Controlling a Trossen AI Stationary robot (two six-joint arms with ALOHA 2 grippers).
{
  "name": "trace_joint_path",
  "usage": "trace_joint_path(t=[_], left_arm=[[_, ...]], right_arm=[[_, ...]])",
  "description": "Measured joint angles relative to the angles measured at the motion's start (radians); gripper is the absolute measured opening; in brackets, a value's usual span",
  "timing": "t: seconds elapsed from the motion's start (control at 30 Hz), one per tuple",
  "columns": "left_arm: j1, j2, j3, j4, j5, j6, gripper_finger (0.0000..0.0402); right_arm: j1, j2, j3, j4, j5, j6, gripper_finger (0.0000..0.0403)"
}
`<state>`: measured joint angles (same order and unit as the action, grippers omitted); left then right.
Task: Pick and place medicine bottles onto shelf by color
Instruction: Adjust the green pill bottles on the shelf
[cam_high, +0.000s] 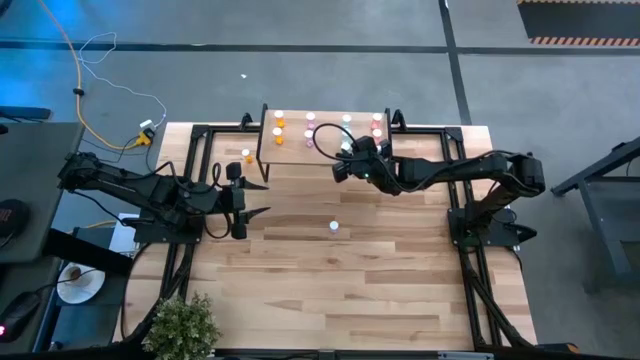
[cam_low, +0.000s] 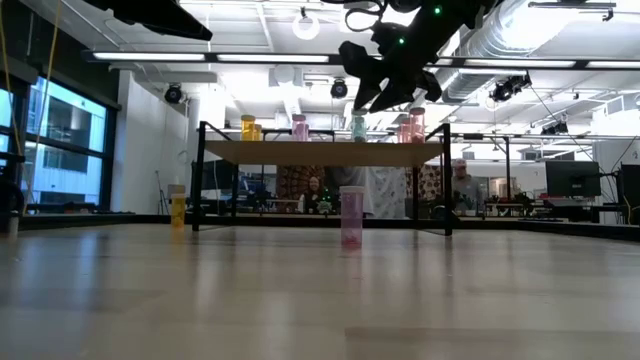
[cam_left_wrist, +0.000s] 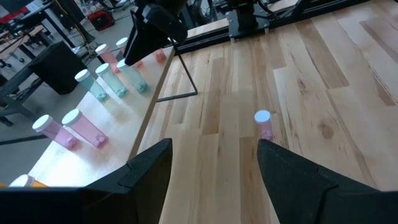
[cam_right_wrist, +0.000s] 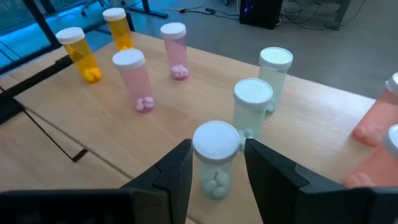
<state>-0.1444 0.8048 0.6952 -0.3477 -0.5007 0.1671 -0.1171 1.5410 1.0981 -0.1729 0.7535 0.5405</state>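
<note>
Teal-green white-capped medicine bottle (cam_right_wrist: 214, 158) stands upright on the light-wood shelf (cam_right_wrist: 93, 118), between the right gripper (cam_right_wrist: 214, 163) fingers.
Jaws flank it at 3 and 9 o'clock, contact unclear; left gripper (cam_left_wrist: 214, 163) waits released.

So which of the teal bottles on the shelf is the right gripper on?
The front teal bottle, nearest the shelf edge: it stands between the right gripper fingers. The other two teal bottles stand free behind it.
</note>
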Motion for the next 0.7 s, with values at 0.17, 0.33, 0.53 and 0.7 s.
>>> trace_joint_path(t=[0.17,0.33,0.53,0.7], left_arm=[[0.000,0.000,0.000,0.000,0.000,-0.007,0.0225],[0.000,0.000,0.000,0.000,0.000,-0.007,0.0225],[0.000,0.000,0.000,0.000,0.000,-0.007,0.0225],[0.000,0.000,0.000,0.000,0.000,-0.001,0.0225]], right_arm=[[0.000,-0.011,0.000,0.021,0.001,-0.021,0.0138],[0.000,-0.032,0.000,0.020,0.001,-0.022,0.0138],[0.000,-0.039,0.000,0.074,0.001,-0.030,0.0138],[0.000,-0.039,0.000,0.139,-0.010,-0.099,0.0138]])
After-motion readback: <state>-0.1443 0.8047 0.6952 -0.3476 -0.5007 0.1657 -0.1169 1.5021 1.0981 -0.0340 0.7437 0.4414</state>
